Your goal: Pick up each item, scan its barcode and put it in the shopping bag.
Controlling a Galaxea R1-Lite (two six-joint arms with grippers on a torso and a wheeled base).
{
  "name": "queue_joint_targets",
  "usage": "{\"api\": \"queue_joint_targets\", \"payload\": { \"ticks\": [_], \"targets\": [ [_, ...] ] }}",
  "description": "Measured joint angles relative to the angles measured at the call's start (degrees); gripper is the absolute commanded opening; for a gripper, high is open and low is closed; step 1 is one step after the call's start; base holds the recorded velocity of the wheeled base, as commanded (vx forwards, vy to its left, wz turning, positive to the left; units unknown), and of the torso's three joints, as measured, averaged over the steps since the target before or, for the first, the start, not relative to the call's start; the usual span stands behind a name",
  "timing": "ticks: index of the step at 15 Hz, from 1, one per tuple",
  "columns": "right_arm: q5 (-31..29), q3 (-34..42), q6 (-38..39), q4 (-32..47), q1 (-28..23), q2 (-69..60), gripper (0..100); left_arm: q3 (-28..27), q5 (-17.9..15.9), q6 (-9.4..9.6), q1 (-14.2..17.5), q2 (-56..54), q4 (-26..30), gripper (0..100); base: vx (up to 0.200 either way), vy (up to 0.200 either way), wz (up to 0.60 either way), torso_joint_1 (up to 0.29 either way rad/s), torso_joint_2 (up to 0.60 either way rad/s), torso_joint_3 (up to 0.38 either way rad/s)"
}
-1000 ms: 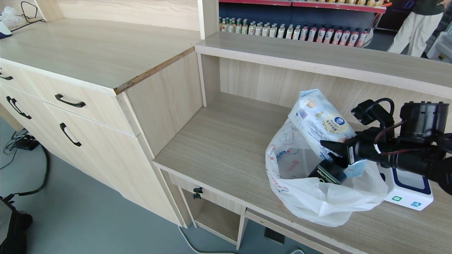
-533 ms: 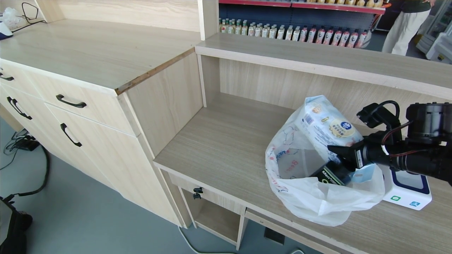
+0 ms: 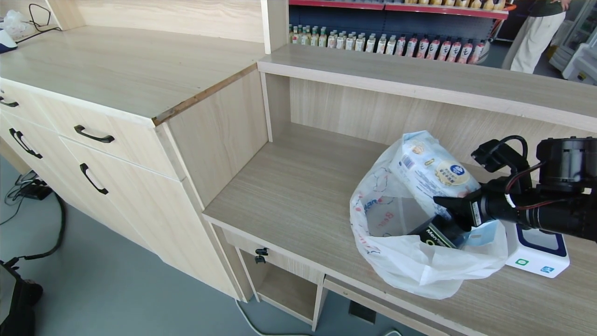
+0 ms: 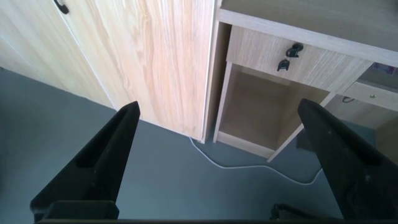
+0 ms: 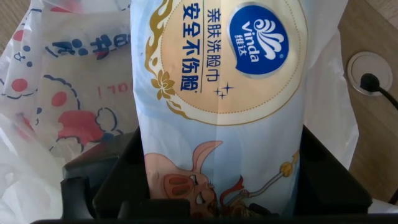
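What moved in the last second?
The right tool, shut on the tissue pack, carried it lower and slightly rightward, deeper into the shopping bag. Nothing was let go. The bag, the black box inside it and the white scanner stayed put.

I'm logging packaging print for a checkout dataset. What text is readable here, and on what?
"vinda" and "维达": blue badge on the tissue pack.
"亲肤洗脸巾", "安全不伤脸": same pack, beside the badge.
"Men": black box inside the shopping bag.
Too small or blurred: the bag's print, labels on the bottles, signs on the white scanner stand.
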Motion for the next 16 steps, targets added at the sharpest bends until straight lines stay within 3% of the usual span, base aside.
{"api": "queue_joint_targets", "payload": {
  "ticks": [16],
  "targets": [
    [0.0,0.6,-0.1,0.4,0.1,0.3,0,0.0,0.0,0.00,0.0,0.0,0.0,100,0.000,0.000,0.00,0.000,0.00,0.000]
  ]
}}
